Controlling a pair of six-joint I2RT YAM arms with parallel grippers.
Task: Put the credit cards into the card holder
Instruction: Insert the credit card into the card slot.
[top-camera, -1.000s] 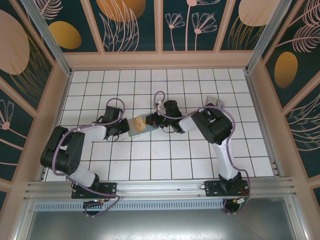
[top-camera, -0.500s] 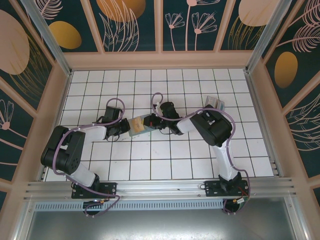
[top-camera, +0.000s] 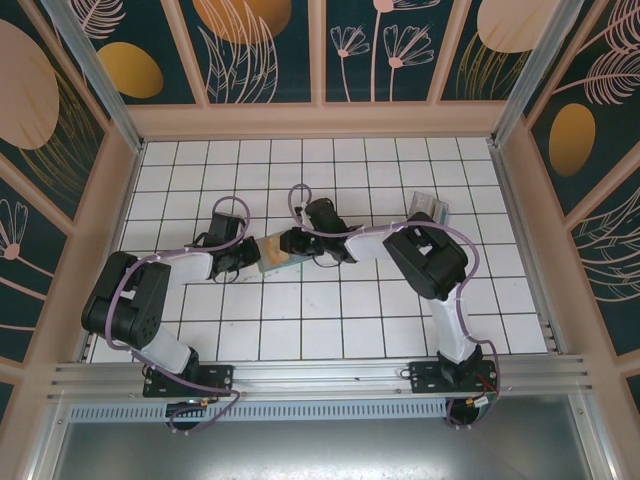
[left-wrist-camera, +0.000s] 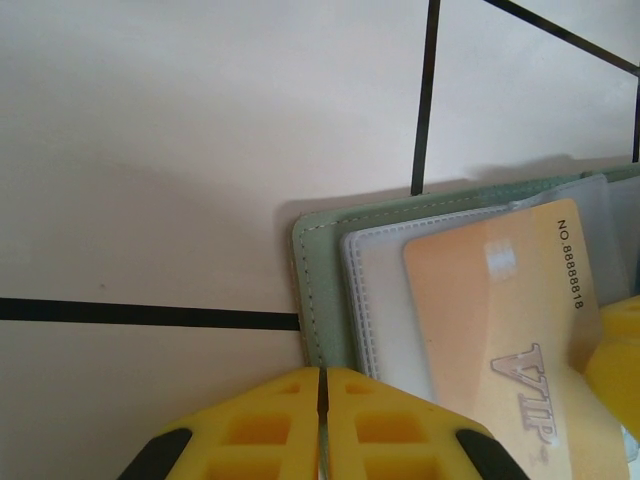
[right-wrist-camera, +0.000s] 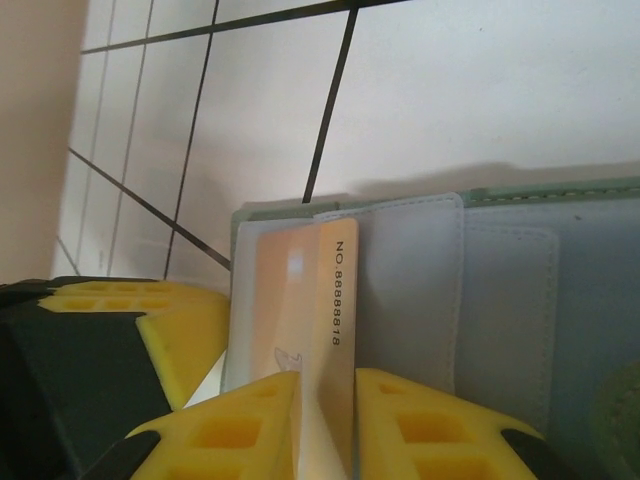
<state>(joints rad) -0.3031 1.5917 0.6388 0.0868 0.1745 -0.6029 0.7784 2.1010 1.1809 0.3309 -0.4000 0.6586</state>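
The sage-green card holder (top-camera: 270, 259) lies open on the tiled floor between both arms. My left gripper (top-camera: 256, 257) is shut on its stitched green edge (left-wrist-camera: 320, 290), fingertips (left-wrist-camera: 280, 420) pinching the cover. A tan-orange credit card (left-wrist-camera: 490, 320) marked VIP sits part-way inside a clear sleeve (right-wrist-camera: 410, 290) of the holder. My right gripper (right-wrist-camera: 328, 410) is at the card's free end, with its jaws standing slightly apart. The card (right-wrist-camera: 335, 300) shows in the gap between them. From above, the right gripper (top-camera: 292, 245) meets the holder from the right.
A small clear plastic stand (top-camera: 430, 207) with greyish contents sits on the tiles just beyond the right arm's elbow. Wooden walls (top-camera: 320, 120) enclose the floor. Open tiles (top-camera: 320, 320) lie in front of both grippers.
The right arm has pushed leftward, taking the card further into the holder, and its jaws have parted slightly. The left gripper has stayed put, clamped on the holder.
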